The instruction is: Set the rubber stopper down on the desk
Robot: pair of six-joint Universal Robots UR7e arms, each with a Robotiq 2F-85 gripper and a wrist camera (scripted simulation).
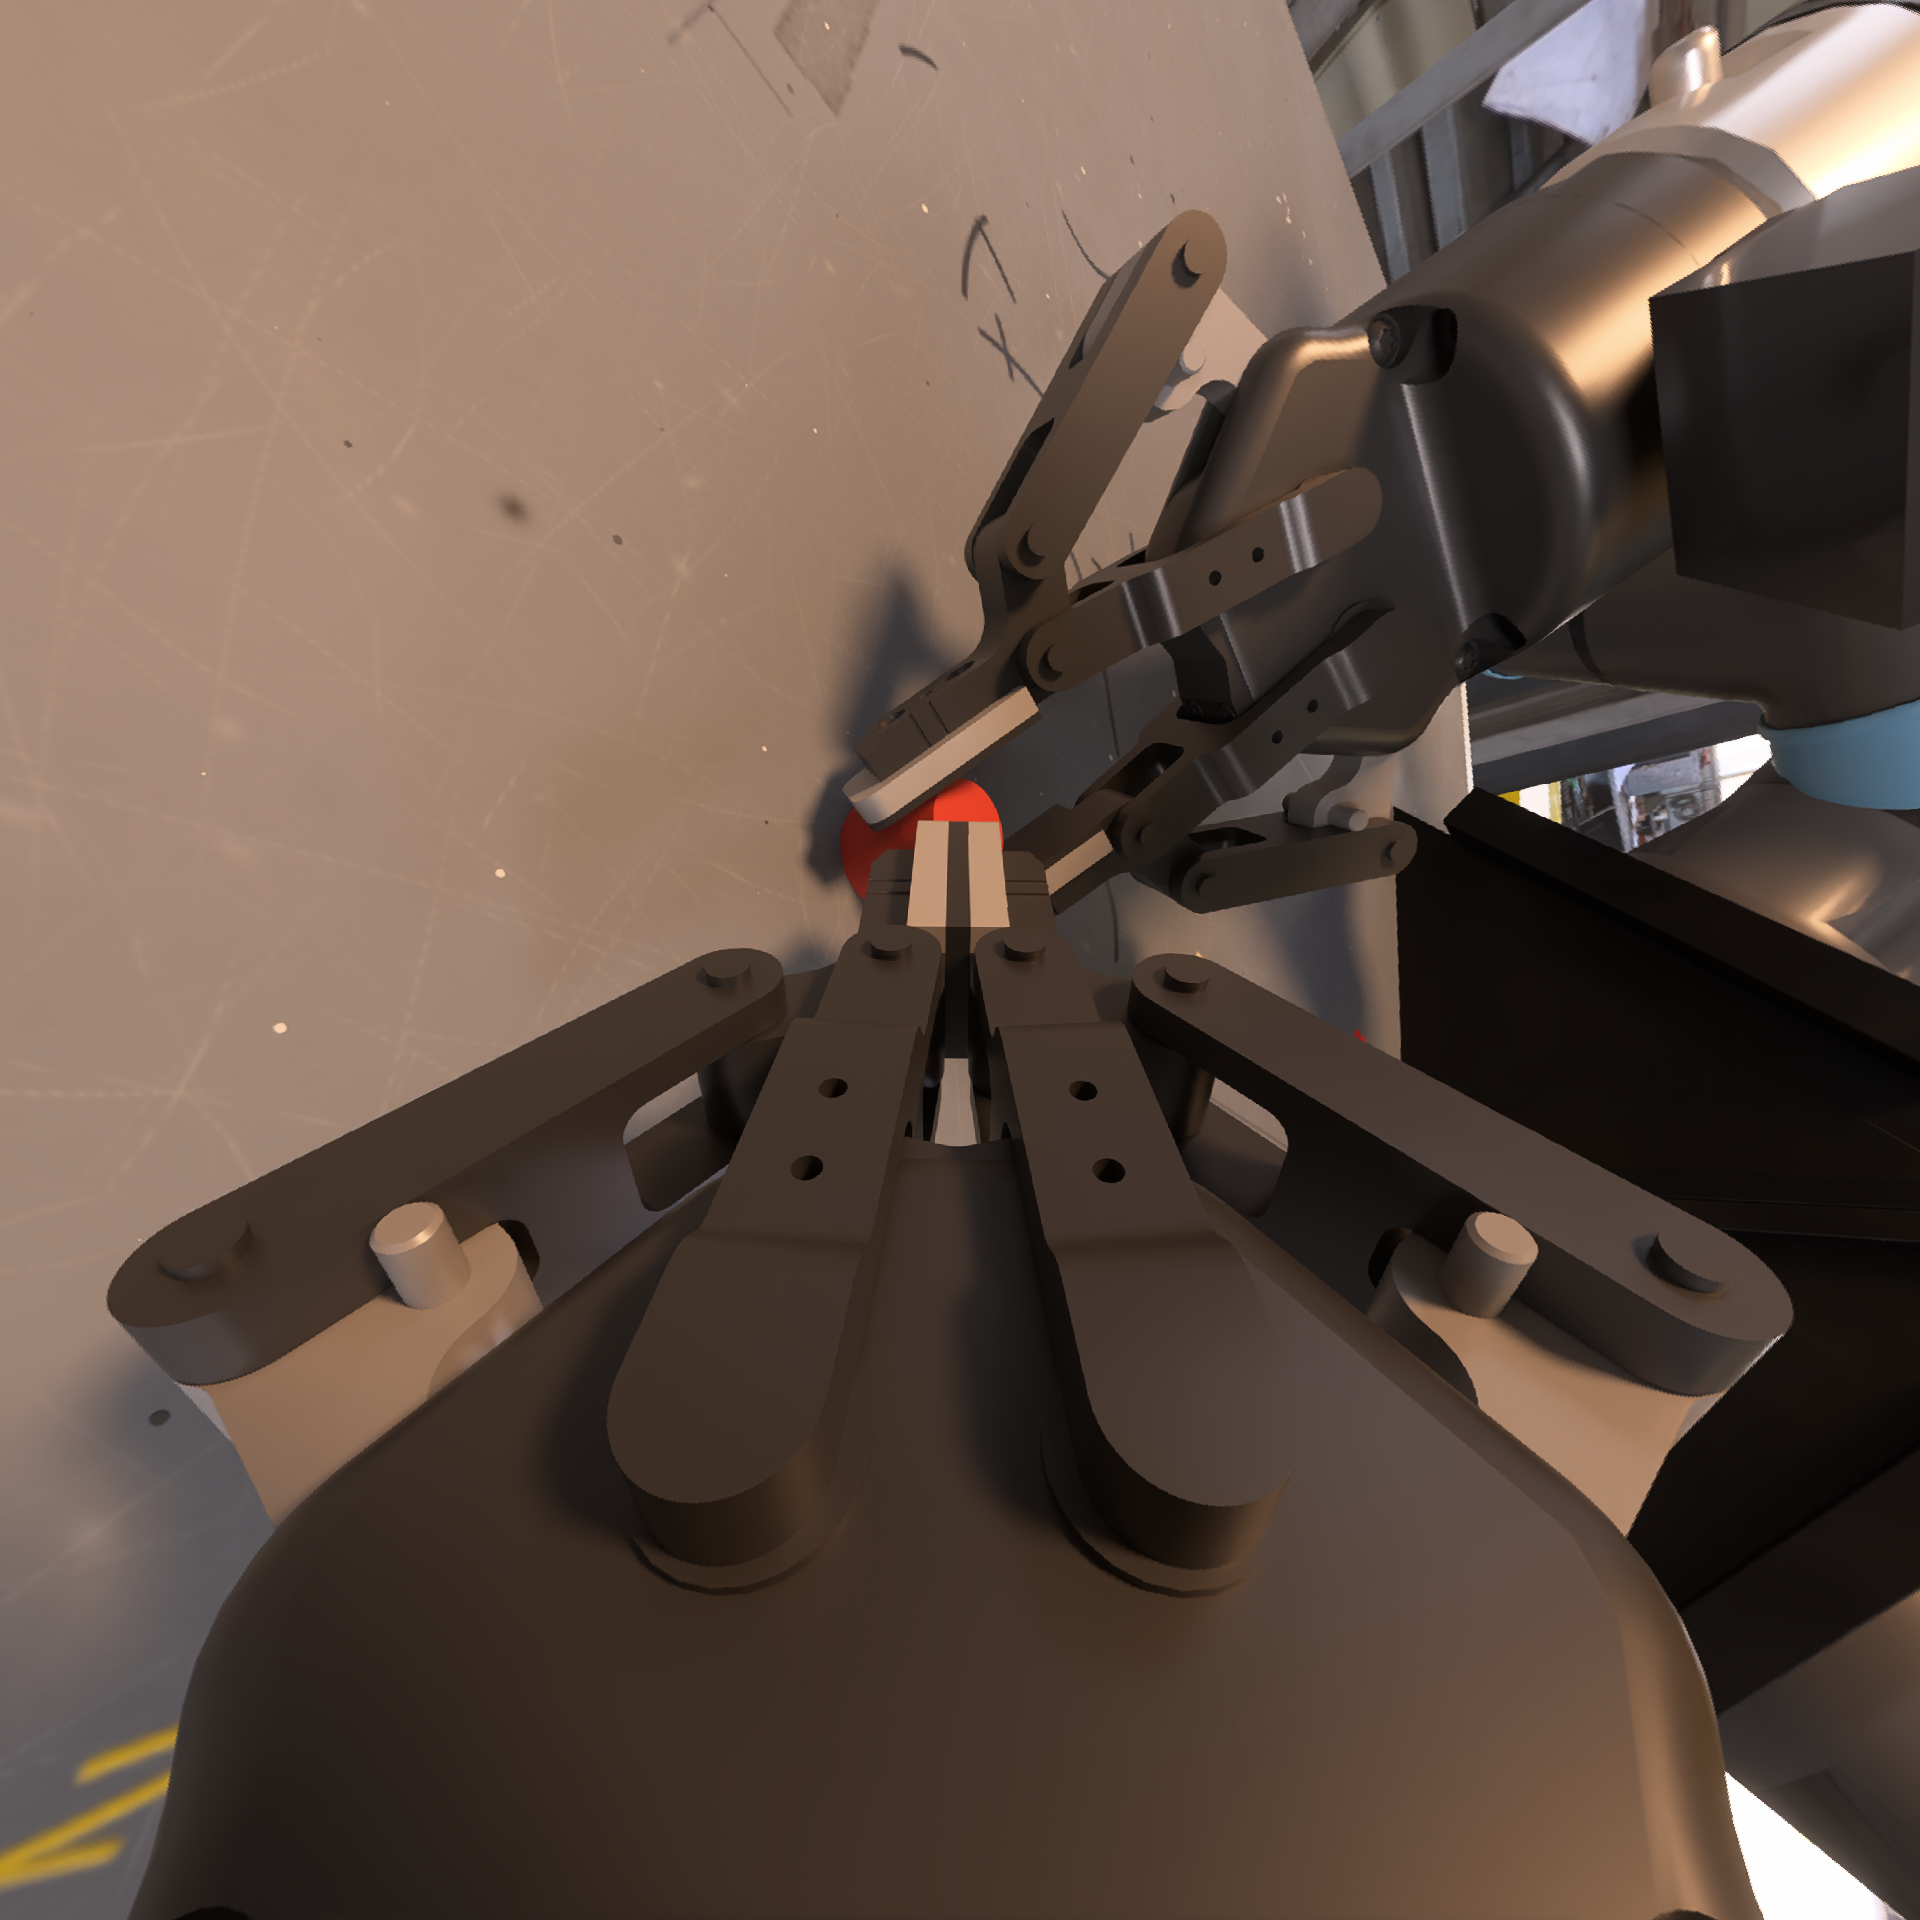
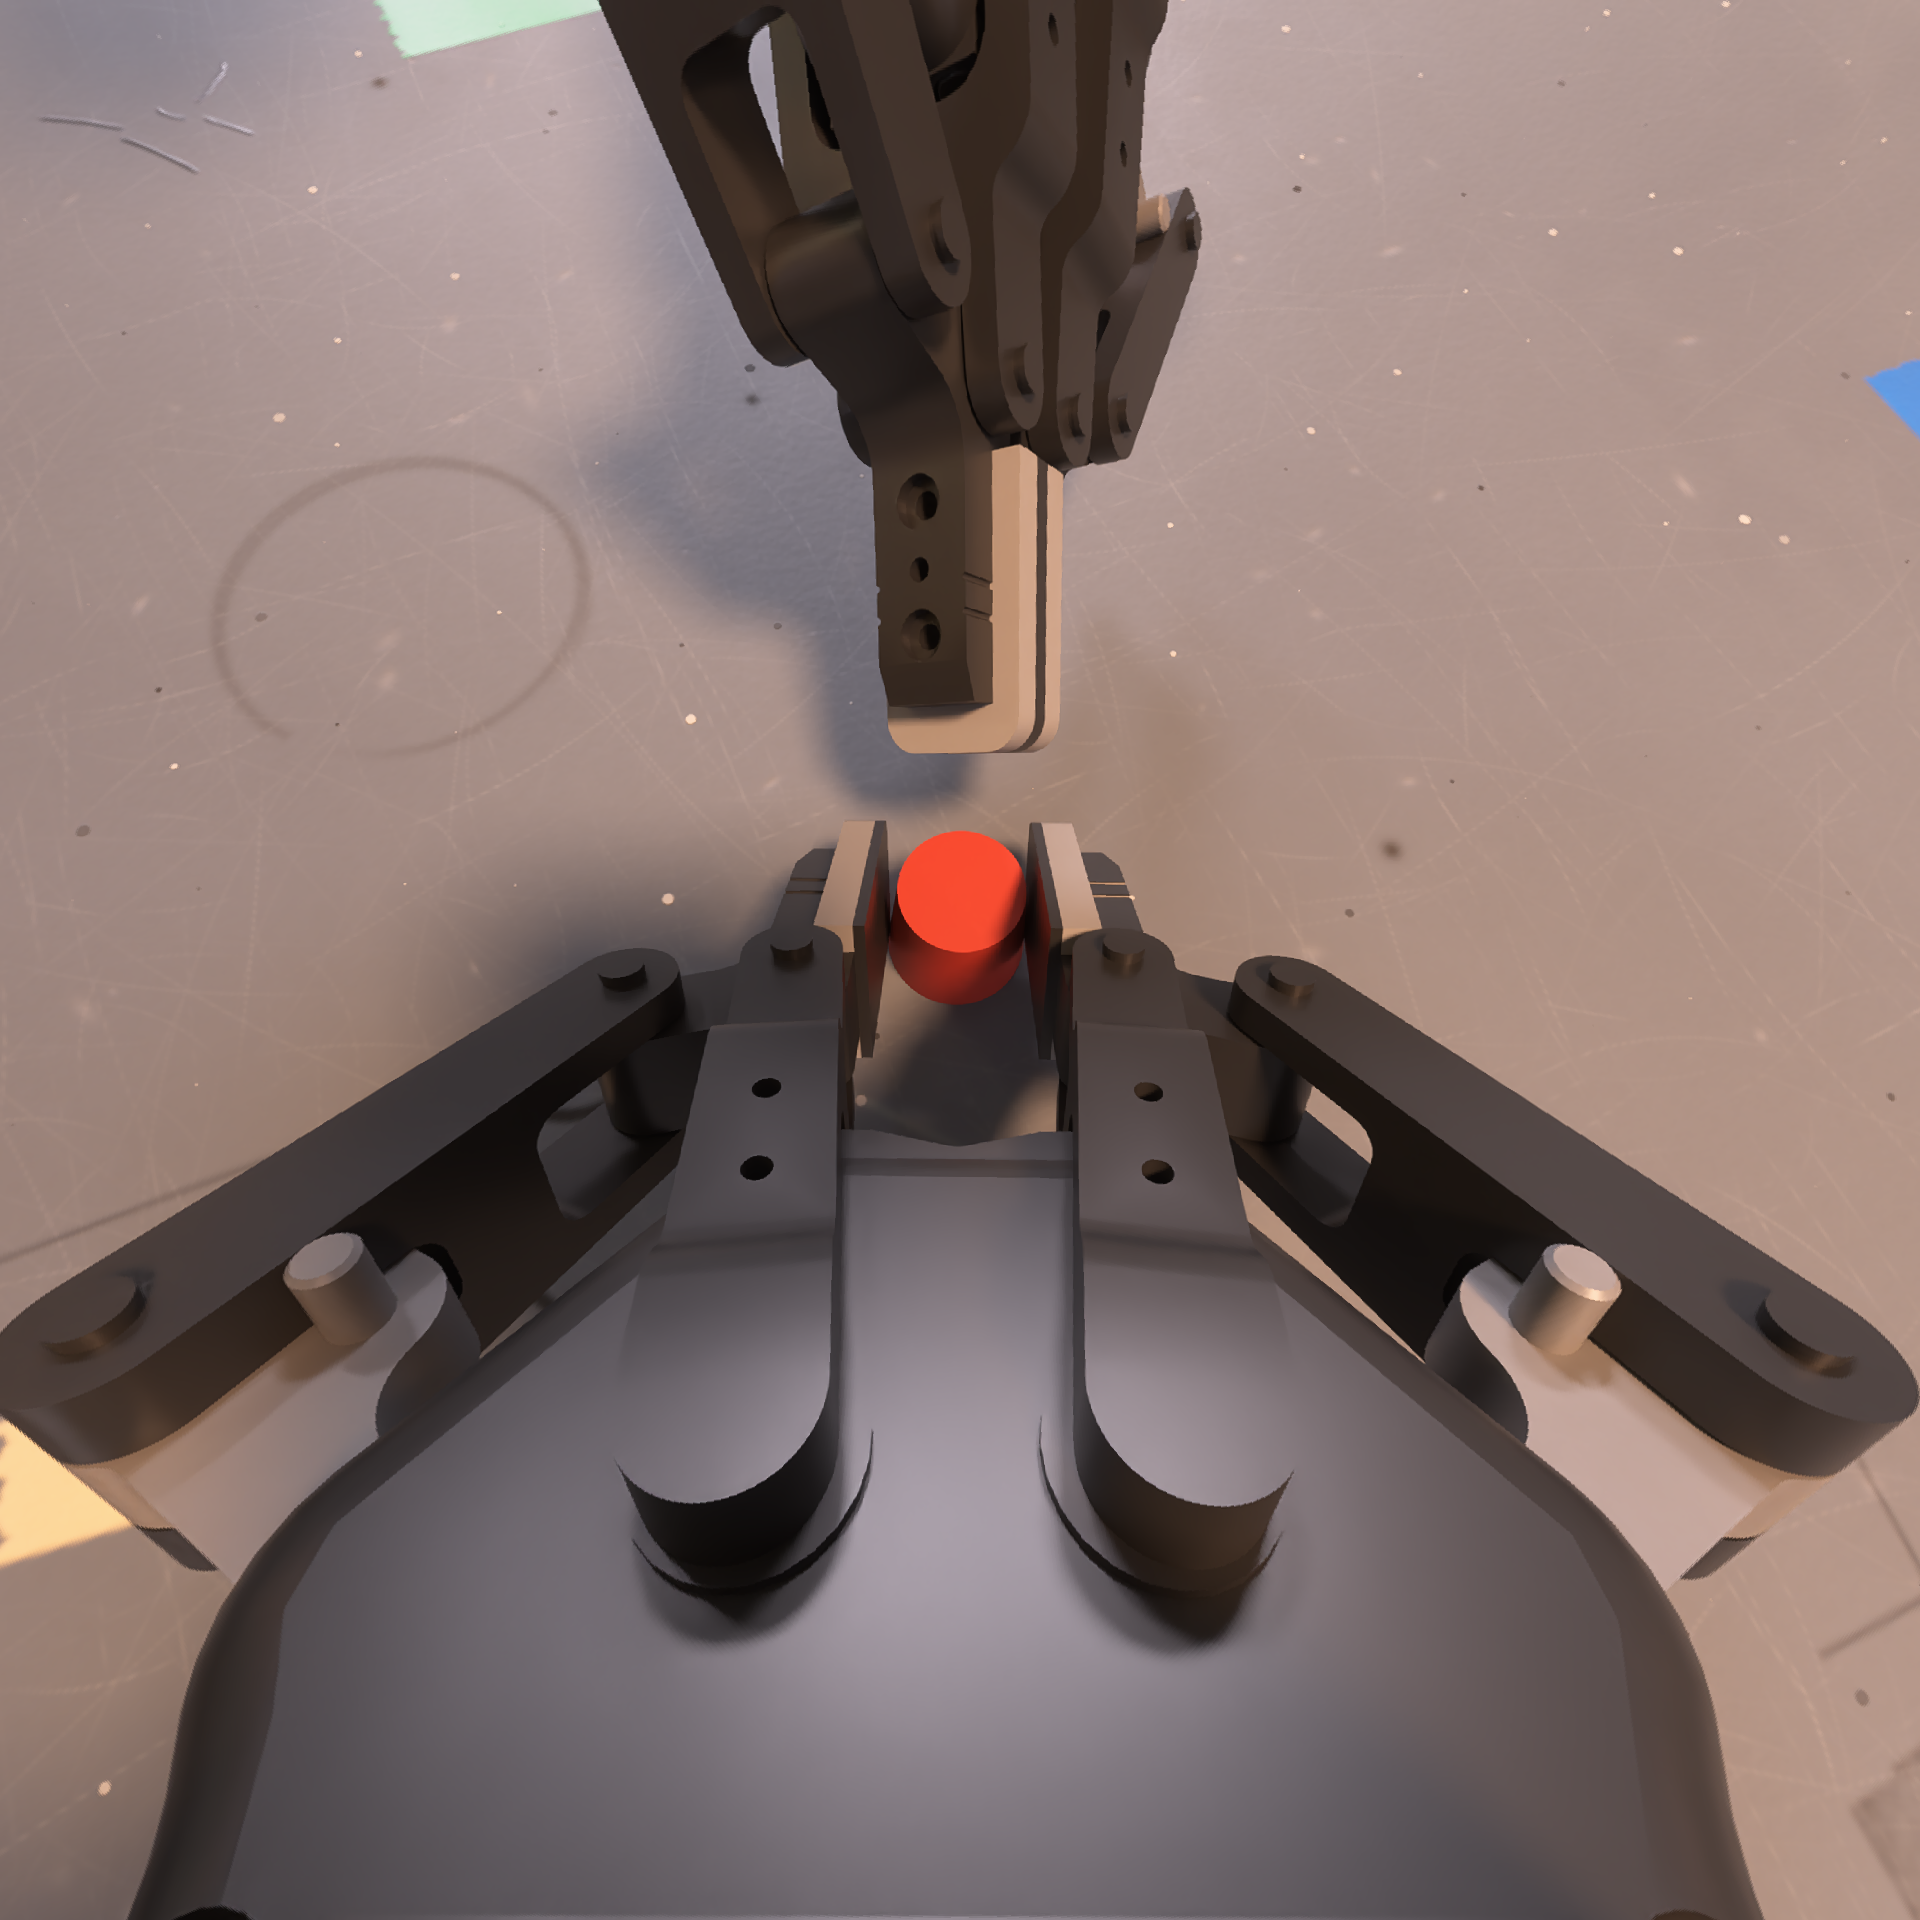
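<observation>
Rubber stopper (image 2: pixel 958 914) clamped in right gripper (image 2: pixel 958 904), left gripper (image 1: pixel 958 873) closed, empty

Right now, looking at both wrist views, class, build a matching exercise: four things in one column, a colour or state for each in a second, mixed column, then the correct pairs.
Column 1:
1. rubber stopper
2. left end effector
3. right end effector
4. desk

Column 2:
A. shut, holding nothing
B. red
C. scratched grey-beige surface
D. shut on the stopper

Pairs: 1-B, 2-A, 3-D, 4-C
</observation>
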